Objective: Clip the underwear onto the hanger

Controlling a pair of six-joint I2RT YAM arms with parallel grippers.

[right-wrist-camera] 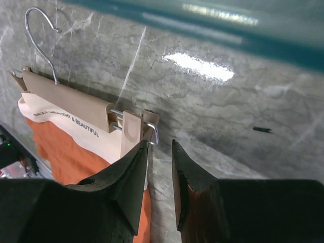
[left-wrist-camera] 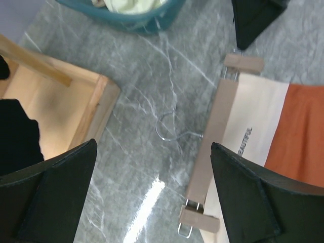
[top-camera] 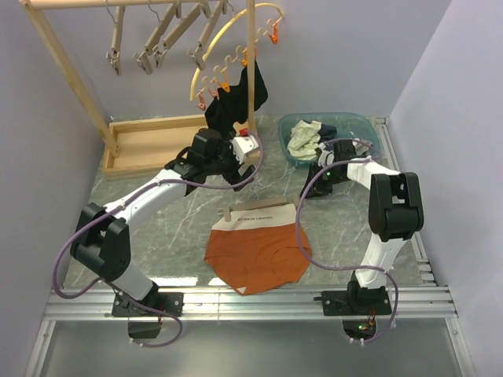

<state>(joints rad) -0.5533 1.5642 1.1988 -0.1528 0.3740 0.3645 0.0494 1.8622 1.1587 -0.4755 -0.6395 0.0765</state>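
Observation:
The rust-orange underwear (top-camera: pixel 255 255) lies flat at the table's middle front, with its off-white waistband (right-wrist-camera: pixel 76 129) toward the back. The wooden hanger (top-camera: pixel 259 212) rests along that waistband, one clip at each corner, and its wire hook (left-wrist-camera: pixel 169 129) points away. My right gripper (right-wrist-camera: pixel 159 142) sits low just right of the hanger's right clip (right-wrist-camera: pixel 132 126). Its jaws stand a narrow gap apart with only marble between them, the left fingertip against the clip's edge. My left gripper (left-wrist-camera: pixel 153 147) hovers wide open high above the hook, holding nothing.
A teal basin (top-camera: pixel 326 137) of cream and grey clothes stands behind the right gripper. At back left is a wooden tray (top-camera: pixel 153 145). The rack post (top-camera: pixel 251 63) carries a black garment (top-camera: pixel 240 102), a yellow hoop (top-camera: pixel 228 39) and several spare hangers (top-camera: pixel 157 39).

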